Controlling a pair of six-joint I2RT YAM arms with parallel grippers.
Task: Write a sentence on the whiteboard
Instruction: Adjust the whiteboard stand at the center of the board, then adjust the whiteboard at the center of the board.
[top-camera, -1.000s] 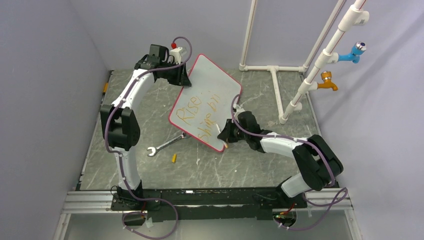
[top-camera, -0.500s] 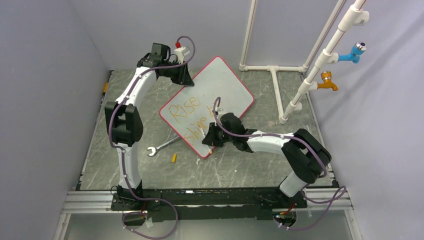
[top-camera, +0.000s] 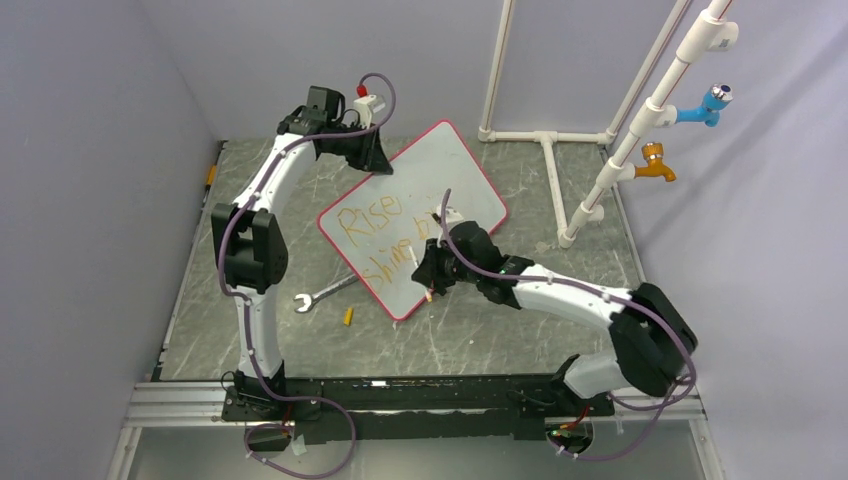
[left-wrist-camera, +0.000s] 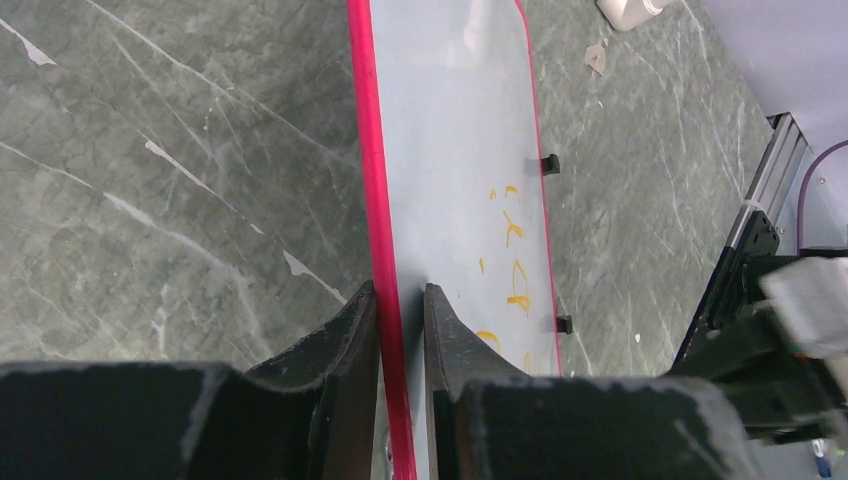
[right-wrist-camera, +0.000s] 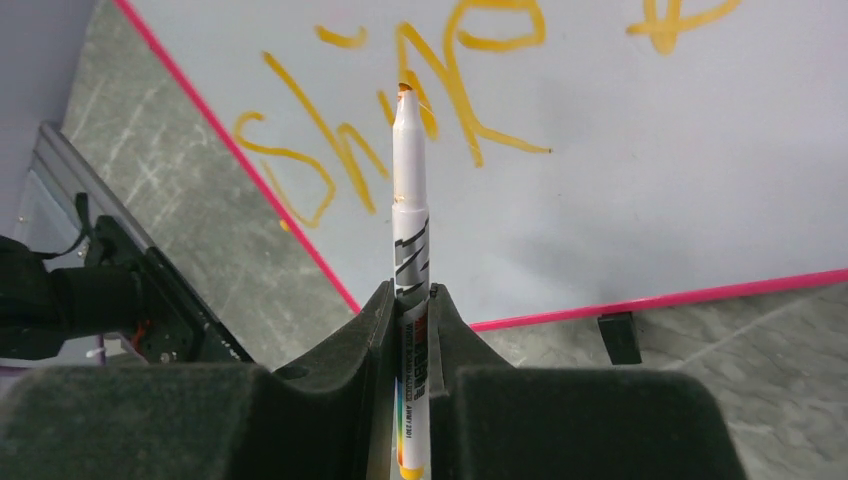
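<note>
The whiteboard (top-camera: 440, 175) lies tilted on the table, white with a red-pink rim. The sentence (top-camera: 385, 235) is written on it in orange in two rows; it also shows in the right wrist view (right-wrist-camera: 440, 80) and in the left wrist view (left-wrist-camera: 515, 270). My left gripper (top-camera: 366, 157) is shut on the whiteboard's far left rim (left-wrist-camera: 385, 250). My right gripper (top-camera: 428, 272) is shut on a white marker (right-wrist-camera: 410, 230) with an orange tip. The tip points at the letters of the lower row; I cannot tell if it touches the board. A black clip foot (right-wrist-camera: 618, 337) sits under the near rim.
A metal wrench (top-camera: 325, 291) and a small orange marker cap (top-camera: 348, 316) lie on the table near the board's lower left corner. A white pipe frame (top-camera: 555, 170) with blue and orange taps stands at the back right. Walls close the left side and the back.
The left gripper has swung the whiteboard, turning it clockwise and shifting its lower end left. The right gripper with the marker moved left, then slightly back right over the lower row.
</note>
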